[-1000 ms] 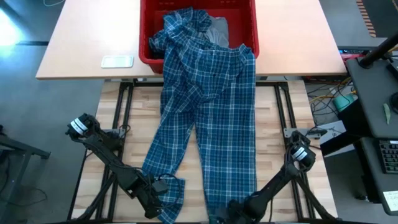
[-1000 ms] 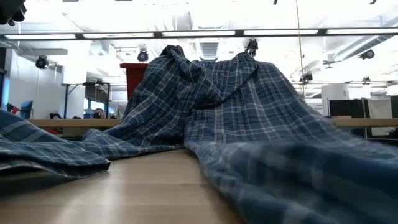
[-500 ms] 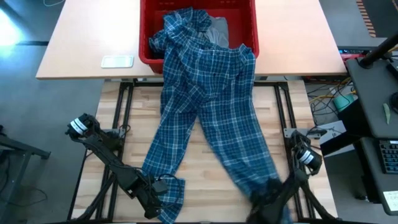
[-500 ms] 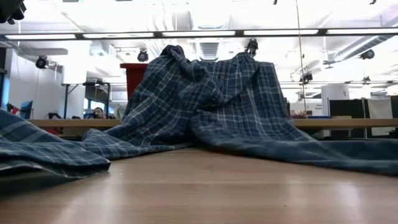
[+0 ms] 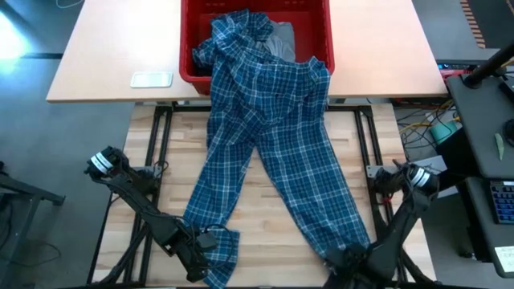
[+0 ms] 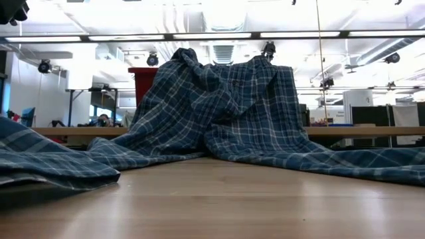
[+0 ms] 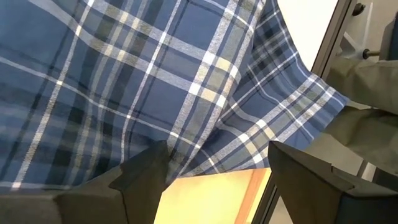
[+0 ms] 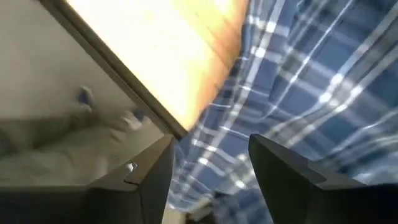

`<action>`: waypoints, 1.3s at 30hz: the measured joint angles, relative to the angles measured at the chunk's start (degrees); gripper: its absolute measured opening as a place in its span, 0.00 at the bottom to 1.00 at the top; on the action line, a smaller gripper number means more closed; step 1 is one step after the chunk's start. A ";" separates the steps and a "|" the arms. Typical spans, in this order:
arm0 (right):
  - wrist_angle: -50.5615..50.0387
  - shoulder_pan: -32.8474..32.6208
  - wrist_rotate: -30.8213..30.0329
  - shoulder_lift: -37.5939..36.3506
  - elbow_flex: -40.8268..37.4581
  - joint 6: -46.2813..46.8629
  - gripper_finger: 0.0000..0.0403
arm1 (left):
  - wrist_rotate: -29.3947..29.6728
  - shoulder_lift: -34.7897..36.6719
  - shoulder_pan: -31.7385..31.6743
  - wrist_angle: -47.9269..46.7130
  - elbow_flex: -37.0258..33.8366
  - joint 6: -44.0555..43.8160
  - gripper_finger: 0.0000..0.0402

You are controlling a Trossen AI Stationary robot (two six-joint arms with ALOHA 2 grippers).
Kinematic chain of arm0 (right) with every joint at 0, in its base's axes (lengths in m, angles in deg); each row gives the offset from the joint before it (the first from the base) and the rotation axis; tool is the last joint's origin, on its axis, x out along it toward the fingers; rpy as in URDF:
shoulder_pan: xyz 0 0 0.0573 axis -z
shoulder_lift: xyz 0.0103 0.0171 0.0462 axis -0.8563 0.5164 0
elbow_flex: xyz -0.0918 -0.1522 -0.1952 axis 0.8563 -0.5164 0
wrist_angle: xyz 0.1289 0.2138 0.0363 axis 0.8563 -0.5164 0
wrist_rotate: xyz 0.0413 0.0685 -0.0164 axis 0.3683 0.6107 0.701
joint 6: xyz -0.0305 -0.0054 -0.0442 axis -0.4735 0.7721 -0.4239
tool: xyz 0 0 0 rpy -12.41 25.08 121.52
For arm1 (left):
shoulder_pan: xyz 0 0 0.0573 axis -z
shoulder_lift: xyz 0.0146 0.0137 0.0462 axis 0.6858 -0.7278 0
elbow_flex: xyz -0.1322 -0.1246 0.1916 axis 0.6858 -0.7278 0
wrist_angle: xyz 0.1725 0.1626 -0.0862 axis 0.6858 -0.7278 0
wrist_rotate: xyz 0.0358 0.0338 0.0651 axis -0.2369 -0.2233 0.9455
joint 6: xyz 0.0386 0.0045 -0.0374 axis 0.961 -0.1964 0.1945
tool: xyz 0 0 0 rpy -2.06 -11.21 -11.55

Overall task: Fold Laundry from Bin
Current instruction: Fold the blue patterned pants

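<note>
The laundry in play is a blue-and-white plaid garment [image 5: 269, 120]. Its top is bunched in the red bin [image 5: 317, 16] and it hangs over the bin's near rim, with two long parts lying on the wooden table [image 5: 265, 233]. A light grey garment [image 5: 283, 36] lies in the bin beside it. My left gripper [image 5: 201, 255] is at the near end of the left long part, part open. My right gripper [image 5: 347, 258] is part open over the near end of the right long part. In the low view the plaid garment [image 6: 219, 106] rises as a mound in front of the bin [image 6: 143, 83]. My left gripper is open over the near end of the left long part [image 7: 186, 146], coming steeply from above. How many layers it has cannot be told. Cloth lies loose beneath the fingers, and the rest lies slack on the table. My right gripper is open over the near end of the right long part [image 8: 233, 158], pointing steeply down near the table's near right corner. How many layers it has I cannot tell. The cloth runs from under the fingers slantwise along the table up to the bin.
The bin stands on a tan table [image 5: 104, 48] behind the wooden one, next to a small white flat object [image 5: 151, 79]. Bare wood shows between the two long parts and at both sides. A desk with cables and a keyboard [image 5: 502, 201] stands to the right.
My right gripper has moved toward the table's right edge and risen, rolling at the wrist. The near end of the right long part has been dragged right with it and now lies slanted, while the top stays at the bin.
</note>
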 joint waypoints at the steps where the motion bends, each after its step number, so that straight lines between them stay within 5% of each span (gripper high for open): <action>1: 2.10 -0.37 -0.40 -0.66 -2.24 2.64 0.51 | 0.02 -0.01 0.01 -0.01 0.00 0.34 0.65; 8: 21.08 -3.90 -0.74 -6.34 -18.51 22.98 0.47 | 0.02 -0.01 0.01 -0.02 0.00 0.56 0.65; 19: 30.36 -3.06 -1.50 -4.25 -21.68 21.20 0.34 | 0.50 0.00 0.00 0.08 0.00 0.12 0.65; 31: 24.13 -2.19 -1.10 -2.13 -17.87 20.95 0.04 | 2.03 -0.01 -0.06 0.09 0.00 0.37 0.65; 39: 10.67 -2.19 2.85 -0.66 -9.20 20.58 0.19 | 2.44 -0.01 -0.08 0.20 0.00 0.23 0.65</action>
